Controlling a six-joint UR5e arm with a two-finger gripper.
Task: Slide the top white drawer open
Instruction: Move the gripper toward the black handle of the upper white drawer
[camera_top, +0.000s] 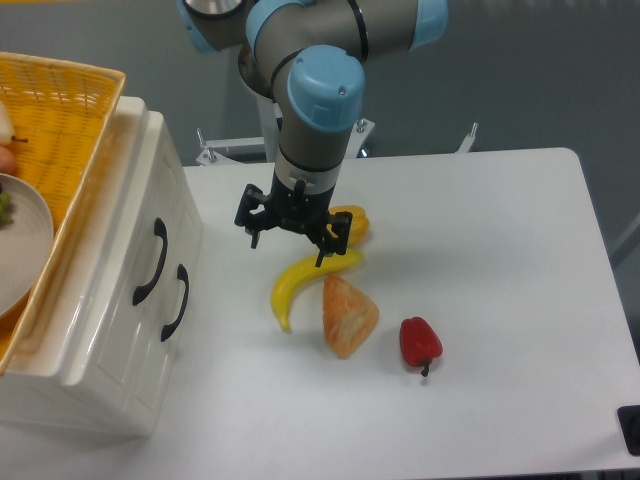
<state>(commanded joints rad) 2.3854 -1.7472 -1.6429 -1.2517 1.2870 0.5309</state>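
White top white drawer (120, 250) shut | gripper (290, 228) apart (fingers seemingly spread)

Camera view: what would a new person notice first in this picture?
The grey and blue robot arm stands out in the centre, its black end effector hanging open over a banana on the white table. At the left is a white drawer unit; its top white drawer is closed. A red pepper lies to the right.
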